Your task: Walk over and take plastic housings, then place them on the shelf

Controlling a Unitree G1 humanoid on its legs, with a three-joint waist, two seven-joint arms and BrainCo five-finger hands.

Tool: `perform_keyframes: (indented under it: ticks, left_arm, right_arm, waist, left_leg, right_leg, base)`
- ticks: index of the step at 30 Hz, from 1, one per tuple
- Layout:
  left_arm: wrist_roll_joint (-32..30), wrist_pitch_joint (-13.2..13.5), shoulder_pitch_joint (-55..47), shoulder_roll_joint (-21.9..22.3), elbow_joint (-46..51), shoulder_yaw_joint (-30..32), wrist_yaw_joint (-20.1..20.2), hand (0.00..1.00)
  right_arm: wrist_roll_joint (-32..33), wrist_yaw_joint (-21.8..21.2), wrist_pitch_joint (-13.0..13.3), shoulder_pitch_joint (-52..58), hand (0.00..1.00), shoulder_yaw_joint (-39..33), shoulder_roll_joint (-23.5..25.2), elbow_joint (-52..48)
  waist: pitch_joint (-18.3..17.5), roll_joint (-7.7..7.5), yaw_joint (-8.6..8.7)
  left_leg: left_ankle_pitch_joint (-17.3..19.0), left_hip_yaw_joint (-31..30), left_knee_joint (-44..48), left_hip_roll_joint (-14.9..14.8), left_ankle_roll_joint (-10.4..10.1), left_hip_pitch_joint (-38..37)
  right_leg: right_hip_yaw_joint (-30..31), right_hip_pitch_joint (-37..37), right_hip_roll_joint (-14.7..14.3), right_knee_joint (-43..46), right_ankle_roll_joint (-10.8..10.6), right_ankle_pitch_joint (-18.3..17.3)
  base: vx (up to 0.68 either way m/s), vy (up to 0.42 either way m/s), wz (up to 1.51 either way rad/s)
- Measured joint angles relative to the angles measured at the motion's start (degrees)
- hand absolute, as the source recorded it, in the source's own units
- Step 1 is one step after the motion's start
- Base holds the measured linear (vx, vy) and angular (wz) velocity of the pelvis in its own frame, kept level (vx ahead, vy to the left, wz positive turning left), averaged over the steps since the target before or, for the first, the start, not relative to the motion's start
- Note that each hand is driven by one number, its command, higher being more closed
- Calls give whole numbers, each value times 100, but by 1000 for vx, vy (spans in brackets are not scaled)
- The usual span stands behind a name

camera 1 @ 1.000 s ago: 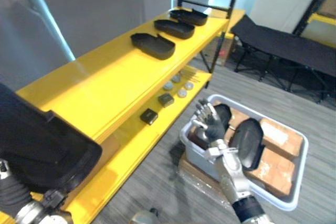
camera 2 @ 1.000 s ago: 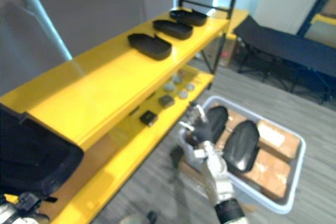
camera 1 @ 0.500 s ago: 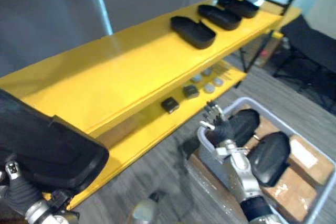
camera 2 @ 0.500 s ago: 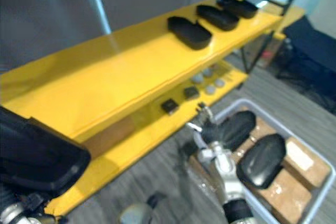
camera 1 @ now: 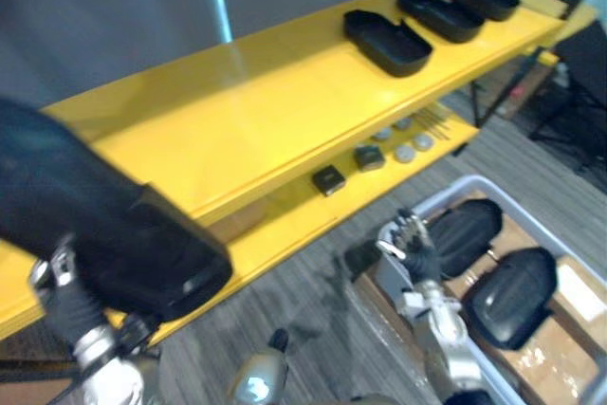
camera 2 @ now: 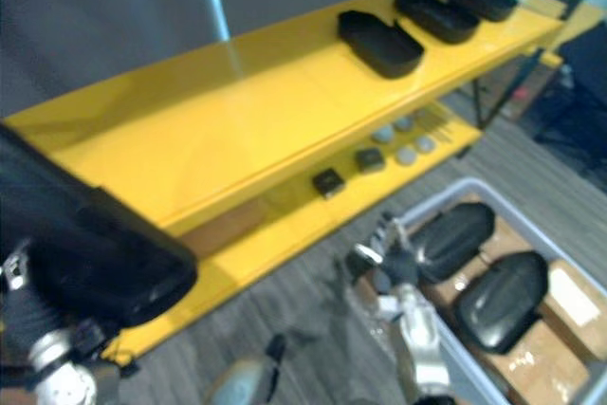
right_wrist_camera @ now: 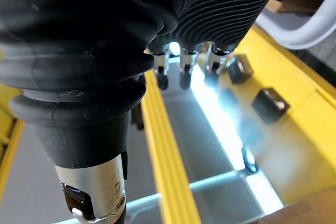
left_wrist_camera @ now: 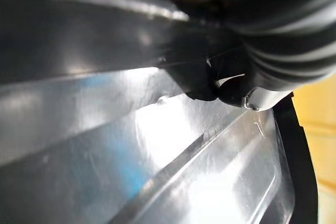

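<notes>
Swung round with the head, the whole view now takes in more of the shelf's point(camera 1: 285, 111) near end, and the carried housing point(camera 1: 123, 234) stands slightly lower against its front edge than a second ago. The shelf's long yellow top board is bare along most of its run. I judge the load belongs there, in line with the three housings point(camera 1: 387, 42) lying open side up at the far end. The carried housing, broad and black, sits over the left robot hand point(left_wrist_camera: 283, 30), just short of the board. That hand is clamped on it. Beside the shelf a grey bin point(camera 1: 453, 189) holds two more housings point(camera 1: 517, 286) on cardboard, domed side up. The right robot hand point(camera 1: 414, 244) hangs by the bin's near corner, fingers point(right_wrist_camera: 181, 72) straight and apart, empty. The eye views give the layout. The left wrist view adds the shell's glossy inside, and the right wrist view the small parts point(right_wrist_camera: 269, 104) on the lower board.
</notes>
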State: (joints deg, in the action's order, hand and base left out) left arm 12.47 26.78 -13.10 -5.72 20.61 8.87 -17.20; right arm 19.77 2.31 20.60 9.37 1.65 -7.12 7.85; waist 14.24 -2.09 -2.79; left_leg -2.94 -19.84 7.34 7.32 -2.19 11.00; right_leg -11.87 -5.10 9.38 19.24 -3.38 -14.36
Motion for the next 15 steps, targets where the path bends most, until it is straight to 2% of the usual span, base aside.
perform_keyframes:
  ticks: [1,3,5,9,12,15]
  left_arm:
    - [-33,-4,173,-106,2,-79,-53,100]
    - [-38,-70,223,-126,2,-84,-191,100]
    - [-136,-173,173,-127,3,-103,-380,100]
    - [-171,-195,62,-110,10,-117,-412,100]
    - [-229,-196,113,-106,10,-119,-448,100]
    - [-235,-195,211,-91,9,-113,-527,100]
  right_arm:
    - [-1,6,91,-90,0,-49,25,-4]
    - [-22,4,216,-387,0,-54,24,-11]
    - [-59,35,232,-730,0,-51,24,-27]
    - [-154,198,336,-954,0,-38,22,-307]
    - [-155,309,334,-944,0,-46,17,-520]
    - [-154,333,331,-900,0,-45,25,-522]
  waist:
    - [37,-66,0]
    - [94,-118,-2]
    - [105,-111,-53]
    - [276,-44,-159]
    - [507,60,-89]
    - [614,67,4]
  left_leg:
    - [-133,3,-108,-18,-10,5]
    - [-161,86,-110,-50,3,12]
    - [-161,169,-123,-124,4,10]
    - [-188,271,-217,-252,-38,8]
    - [-312,355,-413,-304,-47,17]
    - [-439,477,-627,-353,-50,19]
  right_leg:
    - [-43,70,11,84,-1,-1]
    - [-35,130,21,192,-6,1]
    - [62,281,5,363,-60,41]
    - [111,288,-91,161,-69,53]
    - [117,294,-131,-55,-64,50]
    - [115,311,-113,-285,15,-42]
  base:
    - [88,-55,53]
    - [61,-58,5]
    - [10,-35,-16]
    - [-66,-44,-18]
    - [-173,-19,-21]
    - [-156,-20,-19]
